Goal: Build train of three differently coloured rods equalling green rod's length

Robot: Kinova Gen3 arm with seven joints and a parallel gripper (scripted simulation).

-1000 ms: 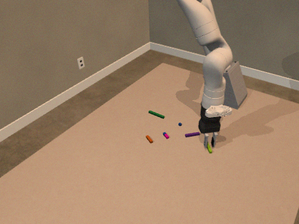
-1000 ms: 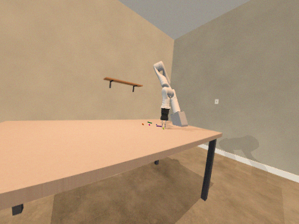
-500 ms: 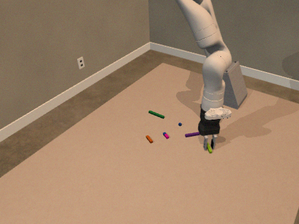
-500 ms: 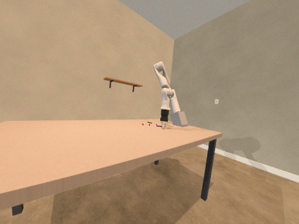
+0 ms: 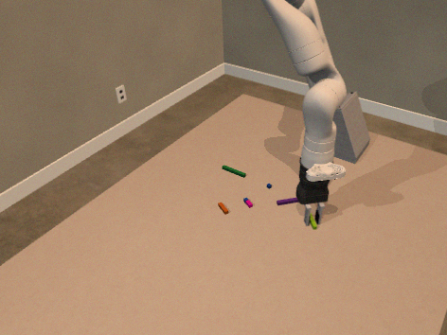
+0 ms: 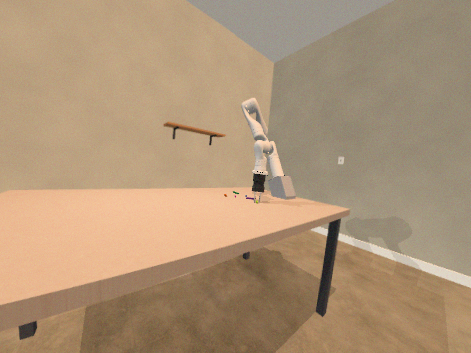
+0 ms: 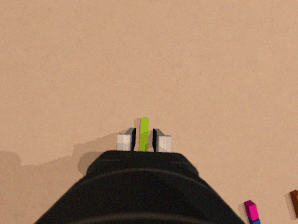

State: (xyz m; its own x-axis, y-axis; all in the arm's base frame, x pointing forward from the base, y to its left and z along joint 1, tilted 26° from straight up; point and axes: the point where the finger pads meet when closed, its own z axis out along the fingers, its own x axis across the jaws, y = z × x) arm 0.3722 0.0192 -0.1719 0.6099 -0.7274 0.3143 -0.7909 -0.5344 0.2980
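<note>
My gripper (image 5: 313,220) stands upright, low over the table, with its fingers on either side of the lime rod (image 5: 313,222). In the wrist view the lime rod (image 7: 144,133) lies flat between the fingers, with a small gap on each side, so the gripper is open. The green rod (image 5: 234,171) lies to the far left. The magenta rod (image 5: 249,203) lies with a small blue rod (image 5: 245,200) at its end. A second blue rod (image 5: 269,185) lies alone. The purple rod (image 5: 287,201) lies just left of the gripper. The orange rod (image 5: 223,207) lies further left.
The arm's grey base block (image 5: 351,127) stands behind the gripper. In the wrist view the magenta rod (image 7: 251,210) and the orange rod (image 7: 294,200) show at the lower right. The table's edge (image 6: 299,226) is far from the rods.
</note>
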